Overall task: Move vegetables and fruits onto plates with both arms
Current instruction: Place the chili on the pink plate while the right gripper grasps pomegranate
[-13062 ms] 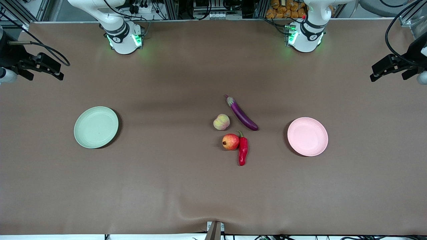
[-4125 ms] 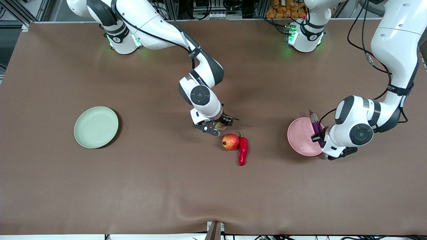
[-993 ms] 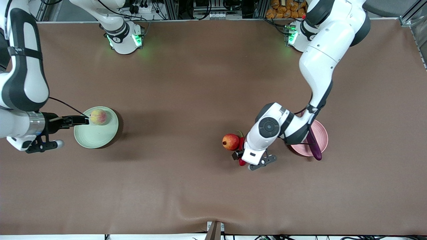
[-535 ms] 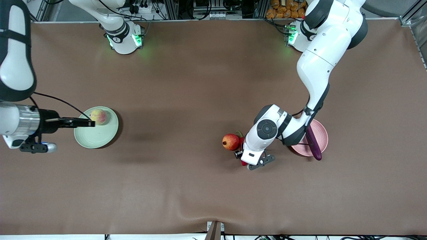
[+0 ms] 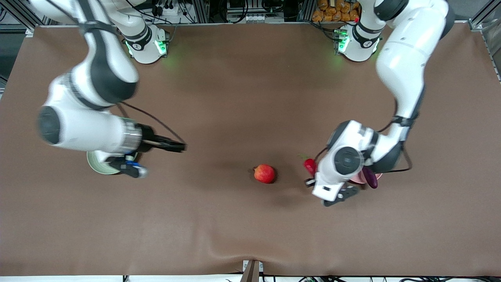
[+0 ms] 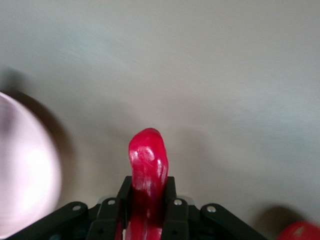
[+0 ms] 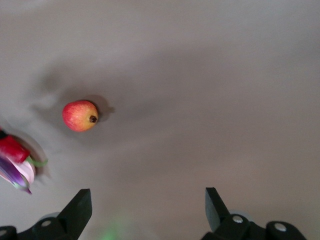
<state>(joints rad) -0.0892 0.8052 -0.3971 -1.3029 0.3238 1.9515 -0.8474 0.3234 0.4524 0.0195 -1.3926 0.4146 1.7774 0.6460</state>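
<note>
Beside the pink plate point(image 5: 358, 180), left gripper point(image 6: 148, 212) clamps the chili point(image 6: 147, 187) aloft, right gripper point(image 7: 147, 206) gapes empty over bare table, red fruit point(image 5: 264, 173) waits mid-table; risk: eggplant point(image 5: 371, 178) overhanging rim gets knocked off.

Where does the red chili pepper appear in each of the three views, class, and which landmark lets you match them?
Front view: the red chili pepper is clamped in the left gripper, beside the pink plate.
Left wrist view: pepper between the fingers, plate at the edge.
Right wrist view: pepper at the edge.
Shared landmark: the round red fruit.
</note>
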